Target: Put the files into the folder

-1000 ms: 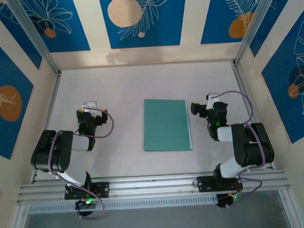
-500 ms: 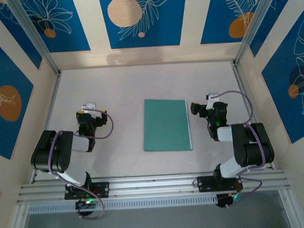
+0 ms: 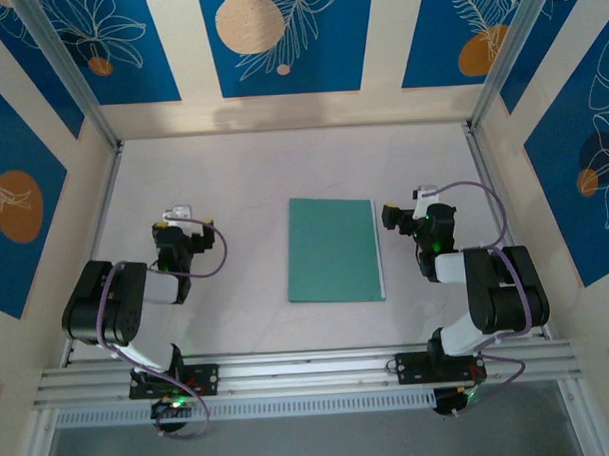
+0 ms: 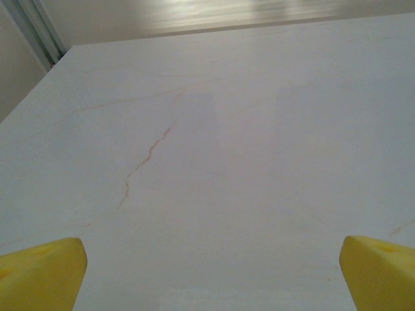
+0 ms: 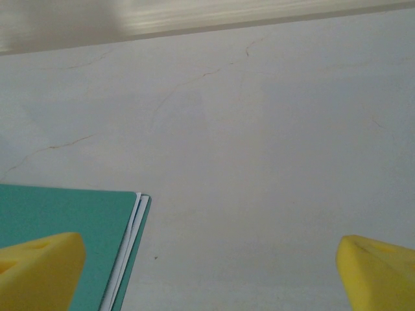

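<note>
The closed folder (image 3: 334,249) lies mid-frame on the tabletop (image 3: 242,170), with the files (image 5: 124,249) peeking from its right edge. The left end effector (image 4: 211,275) and right end effector (image 5: 207,275) gape wide, empty. The right one could snag that edge, dragging sheets out.

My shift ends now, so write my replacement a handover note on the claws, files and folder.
Left claw: open, empty, over bare table.
Right claw: open, empty, beside the folder's right edge.
Folder: shut, flat mid-table; the files' white edges show between its covers.
Done: files appear to be inside.
To do: nothing obvious; perhaps check that the sheets sit fully in.
</note>
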{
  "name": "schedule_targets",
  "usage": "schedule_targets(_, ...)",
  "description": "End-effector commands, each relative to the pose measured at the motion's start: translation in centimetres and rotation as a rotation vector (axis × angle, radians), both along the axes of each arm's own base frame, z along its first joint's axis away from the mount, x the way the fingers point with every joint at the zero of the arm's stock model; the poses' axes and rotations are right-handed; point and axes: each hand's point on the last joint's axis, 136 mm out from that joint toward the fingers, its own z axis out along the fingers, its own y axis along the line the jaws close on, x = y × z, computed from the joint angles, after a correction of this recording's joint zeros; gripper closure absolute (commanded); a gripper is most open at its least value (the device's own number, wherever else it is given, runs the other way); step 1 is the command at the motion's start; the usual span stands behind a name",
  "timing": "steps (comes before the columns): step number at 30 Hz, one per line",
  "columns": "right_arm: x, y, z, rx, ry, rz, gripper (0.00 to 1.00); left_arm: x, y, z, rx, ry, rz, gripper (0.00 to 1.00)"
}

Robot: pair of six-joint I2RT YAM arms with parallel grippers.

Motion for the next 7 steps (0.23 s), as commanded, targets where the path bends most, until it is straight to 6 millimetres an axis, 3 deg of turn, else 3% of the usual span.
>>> schedule_targets(1,0.28,-0.19,0.03,-0.015,-0.001,-0.004,0.01,0.42,0.45,0.86,-0.006,-0.023,0.020,0.00)
schedule_targets(7,0.21,-0.07,0.20,-0.017,-0.009,0.003,0.01,0.42,0.43,0.88,-0.005,-0.024,0.020,0.00)
